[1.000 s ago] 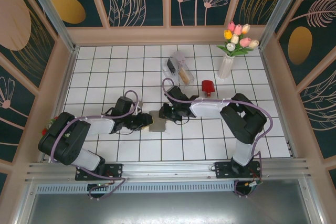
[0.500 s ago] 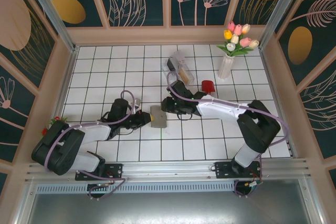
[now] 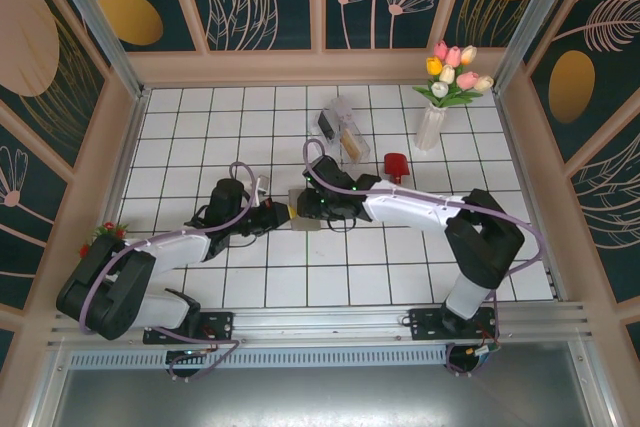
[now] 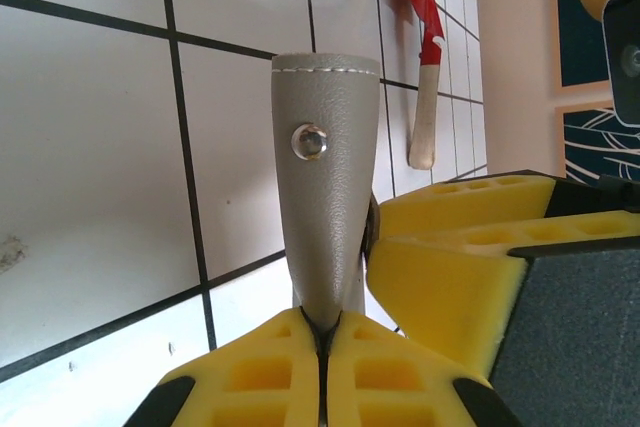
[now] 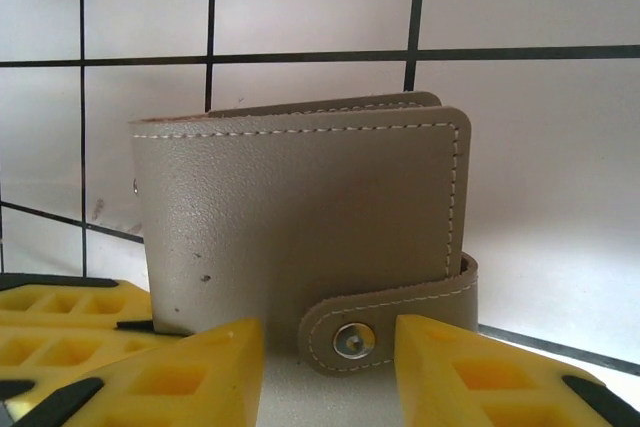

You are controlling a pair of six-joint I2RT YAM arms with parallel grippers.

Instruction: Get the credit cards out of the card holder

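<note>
- Although both arms have closed in on the card holder [image 3: 302, 218], the task looks barely begun; the wallet is folded shut and no credit card can be seen on the white tiled table [image 3: 200, 127].
- Held up on edge near the middle of the table, the card holder sits between the two grippers; in the left wrist view it [image 4: 325, 207] rises from the pads as a narrow grey wedge, with a rivet toward the far end.
- Left gripper [image 3: 279, 218]: its yellow pads are pressed together on the holder's near edge [image 4: 322, 347], with no gap beyond the leather itself; this is the anchoring grip.
- Right gripper [image 3: 313, 205]: its fingers stand apart on either side of the closure strap [image 5: 400, 312], whose snap [image 5: 352, 340] is fastened; they [image 5: 328, 372] hold nothing firmly, though whether the pads brush the strap is hard to tell from this angle.
- Done so far, by my reading: the holder is picked up, steadied and presented broadside to the right arm [image 5: 300, 207].
- Left to do: pop the snap, fold the holder open, find the cards in the inner pockets, and draw each one out.
- Well apart toward the far side lie a clear plastic box [image 3: 340, 127], a red-headed tool [image 3: 395, 164] and a vase of tulips [image 3: 432, 122]; none bears on this step.
</note>
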